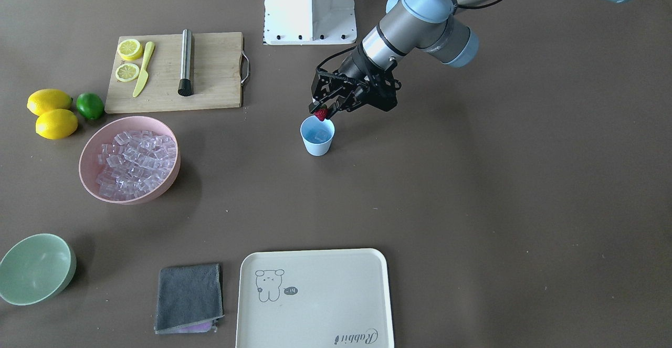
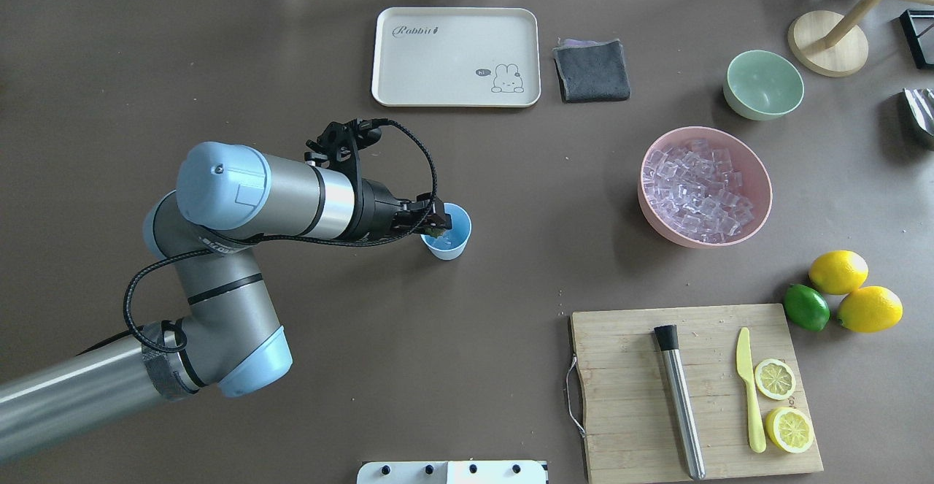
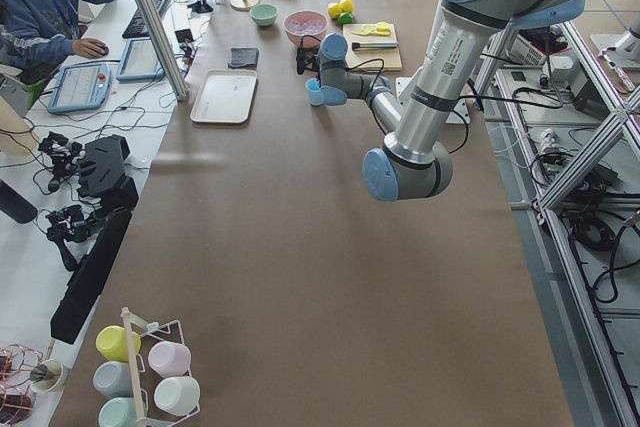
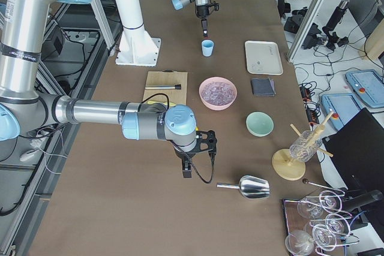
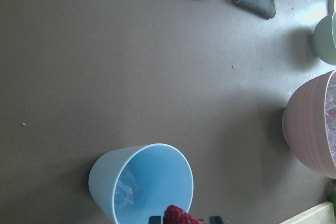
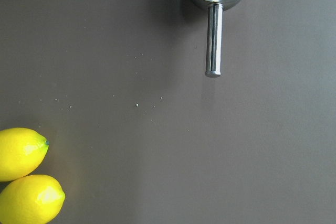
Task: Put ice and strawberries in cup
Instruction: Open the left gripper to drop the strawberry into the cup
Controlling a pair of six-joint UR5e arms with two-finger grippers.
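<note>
Pale blue, smooth and tapered, the plastic cup stands on the brown surface with glossy clear ice inside. More cubes fill the ribbed pink bowl. The left hand, angled down over the cup's rim, pinches the red strawberry. Whether the right hand is closed cannot be told.

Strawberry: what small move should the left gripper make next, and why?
Probably open the left gripper, dropping the strawberry: it is held just above the mouth of the cup, near the rim, and ice already lies inside.
</note>
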